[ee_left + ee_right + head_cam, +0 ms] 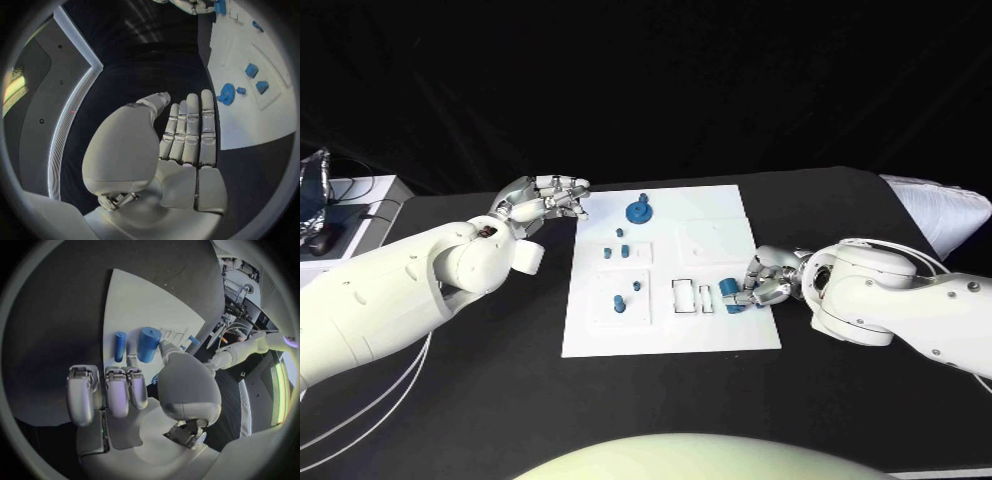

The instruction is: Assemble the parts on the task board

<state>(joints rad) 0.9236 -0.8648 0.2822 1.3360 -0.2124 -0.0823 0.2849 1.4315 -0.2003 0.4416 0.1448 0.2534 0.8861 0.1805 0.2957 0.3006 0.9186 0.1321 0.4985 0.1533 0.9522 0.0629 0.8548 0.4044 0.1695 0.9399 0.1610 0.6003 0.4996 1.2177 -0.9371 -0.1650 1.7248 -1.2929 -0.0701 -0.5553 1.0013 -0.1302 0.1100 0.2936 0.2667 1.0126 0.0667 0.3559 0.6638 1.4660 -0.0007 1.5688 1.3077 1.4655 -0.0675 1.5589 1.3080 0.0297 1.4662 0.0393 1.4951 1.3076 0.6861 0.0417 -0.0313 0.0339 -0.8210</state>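
Note:
The white task board lies mid-table. A blue gear stands near its far edge, with small blue pieces and pegs in the left panels. My left hand hovers open by the board's far left corner, fingers straight, holding nothing; the gear and the board lie beyond them. My right hand sits at the board's right side. Its thumb and a fingertip pinch a thick blue cylinder. A thinner blue cylinder lies beside it.
A white rectangular slot frame sits just left of the cylinders. A pale box with cables stands at the table's far left. White cloth lies at the far right.

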